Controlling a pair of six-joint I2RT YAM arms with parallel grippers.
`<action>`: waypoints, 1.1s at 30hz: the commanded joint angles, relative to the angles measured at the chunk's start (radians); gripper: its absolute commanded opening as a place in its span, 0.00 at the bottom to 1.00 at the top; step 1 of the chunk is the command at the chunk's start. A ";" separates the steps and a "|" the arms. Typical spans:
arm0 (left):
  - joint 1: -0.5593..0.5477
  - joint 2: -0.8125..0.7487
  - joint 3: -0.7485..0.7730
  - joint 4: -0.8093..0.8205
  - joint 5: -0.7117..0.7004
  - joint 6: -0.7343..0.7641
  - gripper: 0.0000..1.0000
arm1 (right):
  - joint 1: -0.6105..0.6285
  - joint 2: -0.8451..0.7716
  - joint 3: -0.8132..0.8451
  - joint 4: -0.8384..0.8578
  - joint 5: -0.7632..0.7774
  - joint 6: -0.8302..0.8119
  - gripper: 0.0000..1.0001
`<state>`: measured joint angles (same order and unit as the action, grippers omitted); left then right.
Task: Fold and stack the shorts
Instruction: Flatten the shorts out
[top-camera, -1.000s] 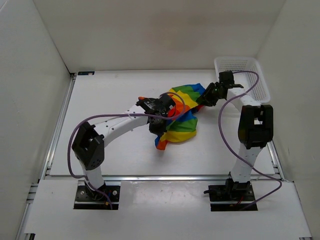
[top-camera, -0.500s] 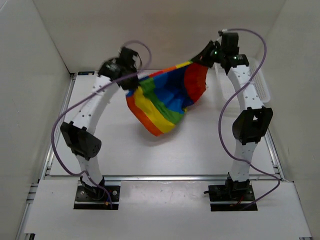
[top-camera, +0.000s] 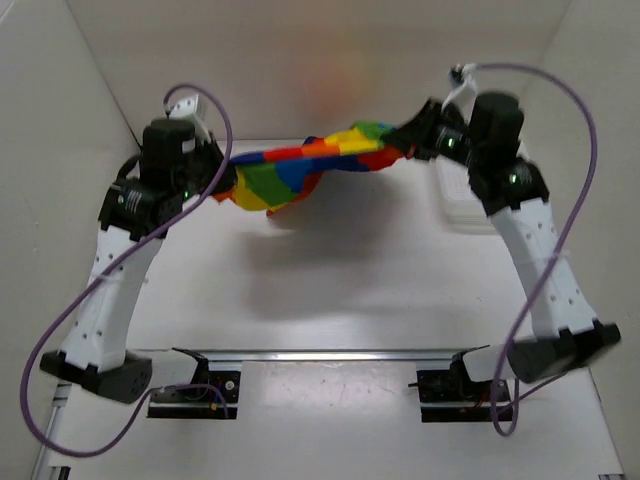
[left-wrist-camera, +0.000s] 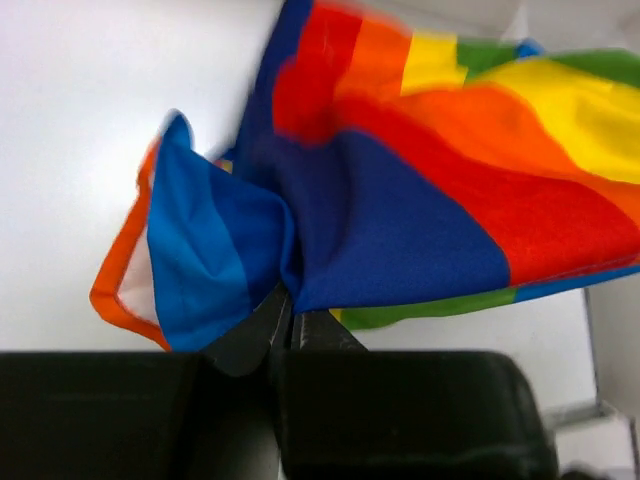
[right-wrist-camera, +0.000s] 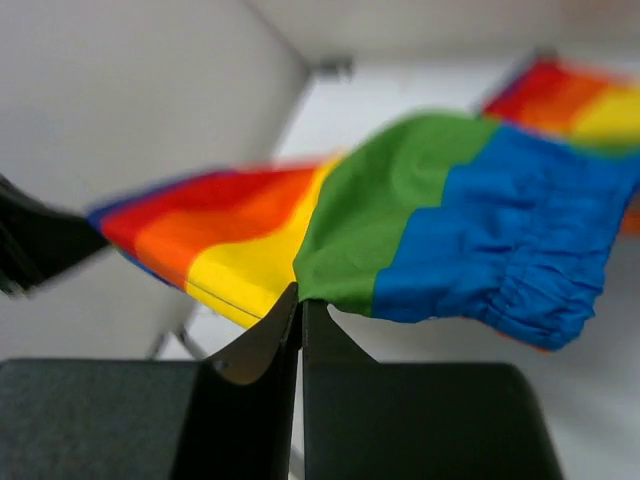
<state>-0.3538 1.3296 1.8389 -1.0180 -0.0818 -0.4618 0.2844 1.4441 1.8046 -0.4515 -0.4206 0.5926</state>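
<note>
Left gripper (left-wrist-camera: 290, 318): jaws clenched on dark-blue fold of shorts (top-camera: 305, 168). Right gripper (right-wrist-camera: 300, 300): jaws clenched on green-blue edge. Shorts hung stretched in air between both grippers, above far half of table (top-camera: 350, 290). Table white, cloth shadow on it. White walls (top-camera: 300, 60) enclosed left, back, right. Metal rail (top-camera: 330, 353) ran along near edge.

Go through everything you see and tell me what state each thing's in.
shorts: held in the air, stretched between the two grippers, not folded.
left gripper: shut on the shorts' dark blue end.
right gripper: shut on the shorts' green edge.
white mesh basket: mostly hidden behind the right arm.
</note>
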 joint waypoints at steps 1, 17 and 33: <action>0.013 -0.181 -0.273 -0.015 -0.047 -0.064 0.14 | 0.057 -0.215 -0.429 -0.027 0.196 -0.128 0.00; 0.013 -0.193 -0.751 -0.033 0.019 -0.317 0.30 | 0.125 -0.668 -1.027 -0.332 0.528 0.105 0.75; 0.279 -0.064 -1.087 0.197 0.183 -0.453 0.94 | 0.116 -0.452 -1.315 0.174 0.198 0.357 0.75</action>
<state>-0.0811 1.2621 0.7013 -0.8963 0.0944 -0.9176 0.4011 0.9363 0.4870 -0.4526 -0.1787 0.9104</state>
